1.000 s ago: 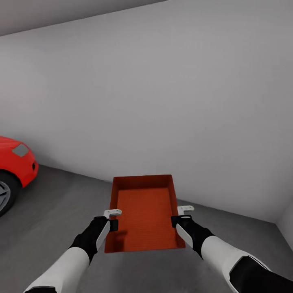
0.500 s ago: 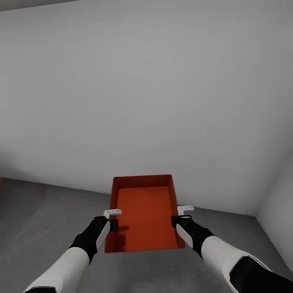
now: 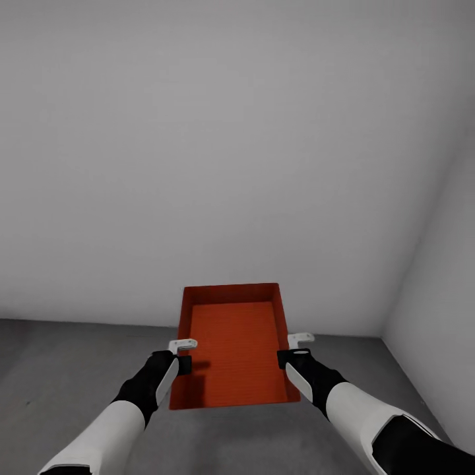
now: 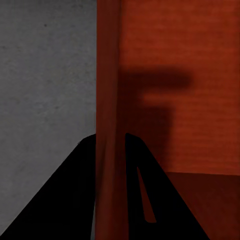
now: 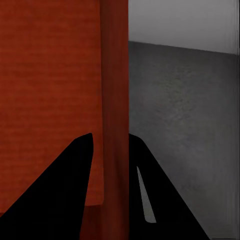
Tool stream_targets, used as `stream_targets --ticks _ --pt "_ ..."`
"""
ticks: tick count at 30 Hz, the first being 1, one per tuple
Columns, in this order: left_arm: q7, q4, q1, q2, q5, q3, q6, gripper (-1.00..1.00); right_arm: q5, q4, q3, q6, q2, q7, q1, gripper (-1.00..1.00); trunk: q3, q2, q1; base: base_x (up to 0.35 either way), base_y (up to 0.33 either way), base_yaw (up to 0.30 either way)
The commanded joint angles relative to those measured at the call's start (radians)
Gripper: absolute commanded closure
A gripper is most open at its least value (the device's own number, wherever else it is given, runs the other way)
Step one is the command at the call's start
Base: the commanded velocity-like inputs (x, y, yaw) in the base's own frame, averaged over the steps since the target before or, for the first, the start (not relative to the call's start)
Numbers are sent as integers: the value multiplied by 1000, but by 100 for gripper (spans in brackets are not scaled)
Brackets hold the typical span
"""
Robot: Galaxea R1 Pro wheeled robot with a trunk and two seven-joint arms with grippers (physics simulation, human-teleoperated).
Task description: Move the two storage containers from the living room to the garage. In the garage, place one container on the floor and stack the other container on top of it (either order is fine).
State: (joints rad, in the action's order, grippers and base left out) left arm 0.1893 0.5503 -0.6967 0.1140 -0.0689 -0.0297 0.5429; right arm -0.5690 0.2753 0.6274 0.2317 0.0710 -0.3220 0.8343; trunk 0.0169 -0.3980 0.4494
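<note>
I hold one red-orange open-topped storage container [image 3: 232,349] level in front of me, above the grey concrete floor [image 3: 59,369] of the garage. My left gripper [image 3: 182,356] is shut on its left wall, and my right gripper [image 3: 289,351] is shut on its right wall. In the left wrist view the container wall [image 4: 107,100] runs between the two dark fingers [image 4: 75,190]. The right wrist view has the opposite wall [image 5: 116,100] pinched between its fingers [image 5: 65,190]. The bin is empty inside.
A plain white wall [image 3: 224,152] stands close ahead. A second white wall [image 3: 439,284] meets it at a corner on the right. Grey floor stretches to the left and below the bin.
The whole head view has swung right: the red car at the left has left the picture and the right corner of the room has come in. The bin and both grips are unchanged.
</note>
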Motion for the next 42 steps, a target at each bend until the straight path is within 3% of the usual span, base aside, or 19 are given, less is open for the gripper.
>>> stream_targets --ticks 1,42 --pt "10 2 0 -1 18 -7 9 100 23 2 -15 8 -11 -37 2 100 2 -2 1 2 0 -284" --pt "9 6 0 1 18 -8 9 100 23 2 -15 8 -11 -37 2 100 2 -2 1 0 0 -62"
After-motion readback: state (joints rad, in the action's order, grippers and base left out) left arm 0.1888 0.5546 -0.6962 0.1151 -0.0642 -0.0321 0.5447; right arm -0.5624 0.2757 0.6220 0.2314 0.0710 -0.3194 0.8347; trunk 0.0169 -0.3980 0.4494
